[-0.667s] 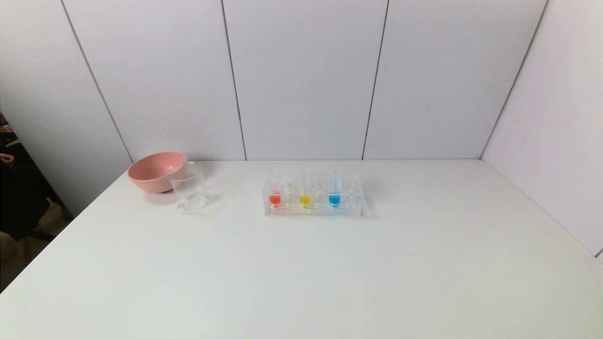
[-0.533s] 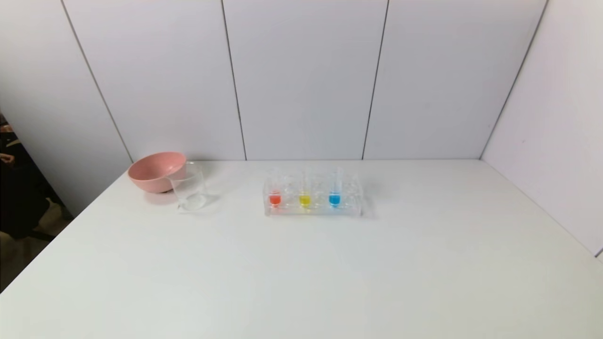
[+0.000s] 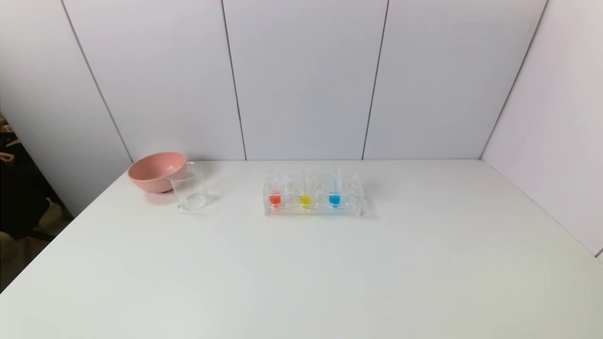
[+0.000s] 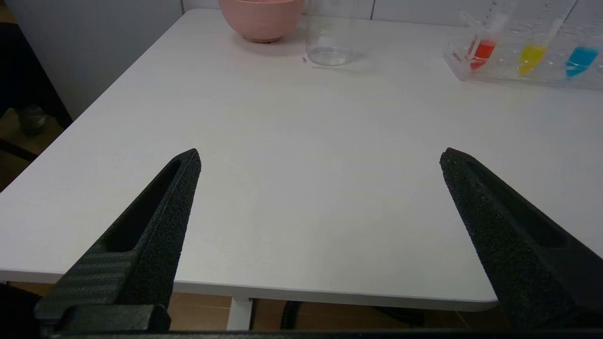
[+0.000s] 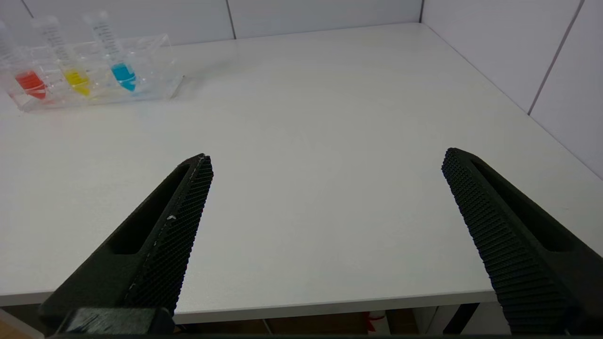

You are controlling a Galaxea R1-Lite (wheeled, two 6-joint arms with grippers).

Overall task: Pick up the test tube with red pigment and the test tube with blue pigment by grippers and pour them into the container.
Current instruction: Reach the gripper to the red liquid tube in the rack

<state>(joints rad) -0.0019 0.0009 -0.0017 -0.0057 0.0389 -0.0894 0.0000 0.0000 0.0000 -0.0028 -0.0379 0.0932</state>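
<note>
The red-pigment test tube (image 3: 275, 195) and the blue-pigment test tube (image 3: 335, 195) stand upright in a clear rack (image 3: 355, 207) at the table's middle back. They also show in the left wrist view (image 4: 480, 47) (image 4: 580, 59) and the right wrist view (image 5: 30, 82) (image 5: 123, 75). The glass beaker (image 3: 189, 187) stands left of the rack, touching the pink bowl's front; it also shows in the left wrist view (image 4: 330, 35). My left gripper (image 4: 320, 157) and right gripper (image 5: 327, 160) are open and empty, held back at the table's near edge, out of the head view.
A pink bowl (image 3: 155, 171) sits at the back left, just behind the beaker. A yellow-liquid tube (image 3: 305, 197) stands between the red and blue ones. White wall panels close the back and right sides. The table's left edge drops to the floor.
</note>
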